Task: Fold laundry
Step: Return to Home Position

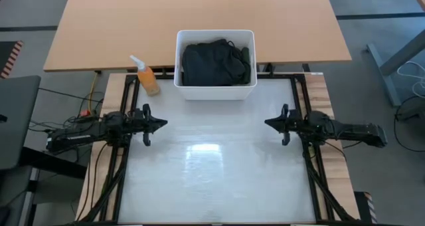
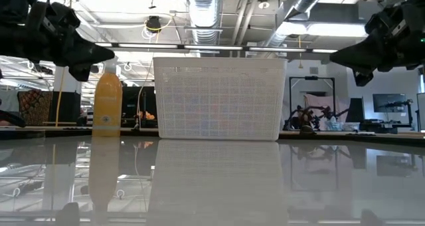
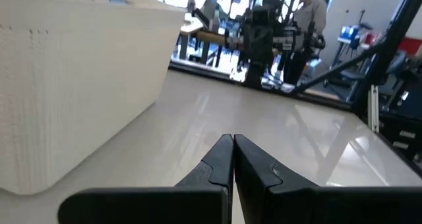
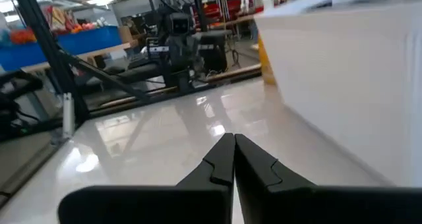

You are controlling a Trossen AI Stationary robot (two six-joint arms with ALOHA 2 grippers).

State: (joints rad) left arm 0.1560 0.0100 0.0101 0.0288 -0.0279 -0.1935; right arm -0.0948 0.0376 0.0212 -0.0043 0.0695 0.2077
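Observation:
The laundry (image 1: 216,63), dark black and green cloth, lies bunched inside the white bin (image 1: 216,92) at the table's far middle. In the low view the bin's wall (image 2: 219,96) hides the cloth. My left gripper (image 1: 165,123) hovers over the table's left side, pointing level toward the middle, shut and holding nothing (image 3: 233,140). Opposite it over the right side, my right gripper (image 1: 267,123) also points inward, shut and holding nothing (image 4: 233,138). Both are nearer than the bin and off the table top.
An orange spray bottle (image 1: 147,76) stands just left of the bin. The glossy white table top (image 1: 212,173) stretches between and in front of the two arms. A wooden desk (image 1: 199,20) lies beyond the bin. Black frame rails (image 1: 123,179) run along the table's sides.

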